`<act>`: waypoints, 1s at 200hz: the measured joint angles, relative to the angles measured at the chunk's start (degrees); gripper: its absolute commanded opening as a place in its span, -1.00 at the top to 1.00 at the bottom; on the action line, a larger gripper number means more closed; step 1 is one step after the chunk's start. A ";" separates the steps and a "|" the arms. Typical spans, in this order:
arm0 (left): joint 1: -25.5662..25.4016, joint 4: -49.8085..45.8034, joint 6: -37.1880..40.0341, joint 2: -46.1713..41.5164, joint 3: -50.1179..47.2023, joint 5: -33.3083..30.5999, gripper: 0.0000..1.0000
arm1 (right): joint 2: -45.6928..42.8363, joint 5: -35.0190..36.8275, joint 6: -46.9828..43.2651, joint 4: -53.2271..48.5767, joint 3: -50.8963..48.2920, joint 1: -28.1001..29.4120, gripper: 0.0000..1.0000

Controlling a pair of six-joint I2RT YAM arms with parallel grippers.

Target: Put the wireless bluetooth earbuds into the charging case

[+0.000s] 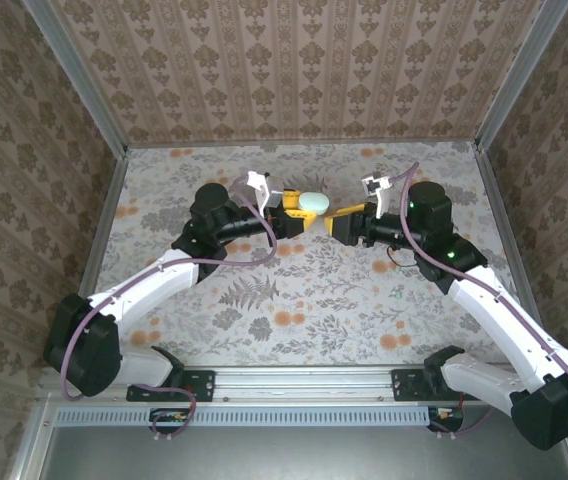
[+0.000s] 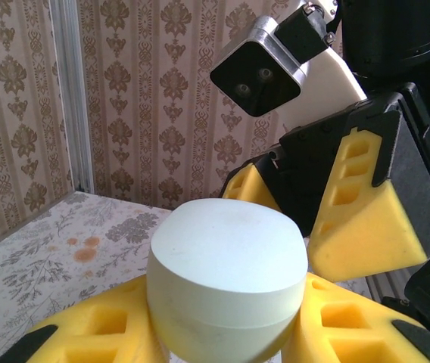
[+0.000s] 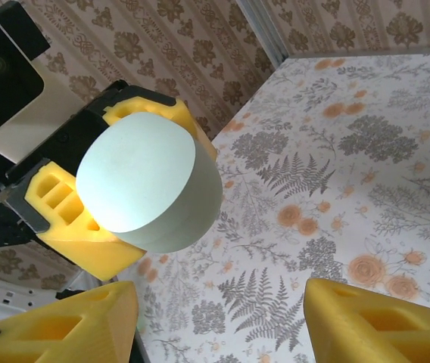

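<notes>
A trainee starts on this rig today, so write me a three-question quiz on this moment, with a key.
1. Choose one. The left gripper is shut on:
A. a mint-green case
B. a pink case
C. nothing

2. True or false: the right gripper is clamped on the case.

3. Fill the gap: the case is held ___ the table, not resting on it.

Key:
1. A
2. False: its jaws stand open, facing the case without touching it.
3. above
</notes>
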 measured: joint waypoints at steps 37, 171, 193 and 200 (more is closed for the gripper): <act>-0.11 0.02 -0.79 0.00 -0.22 0.00 0.31 | 0.20 0.46 -0.81 -0.02 0.02 0.20 -0.22; -0.17 0.02 -1.03 0.00 -0.63 0.42 0.31 | 0.72 0.28 2.05 2.99 0.02 0.35 -0.24; -0.13 -0.13 -1.01 0.00 -0.66 0.37 0.31 | 1.16 0.46 2.93 2.97 0.04 0.35 -0.24; -0.11 -0.20 -1.03 0.00 -0.70 0.31 0.31 | 1.36 0.46 3.10 2.95 0.17 0.39 -0.24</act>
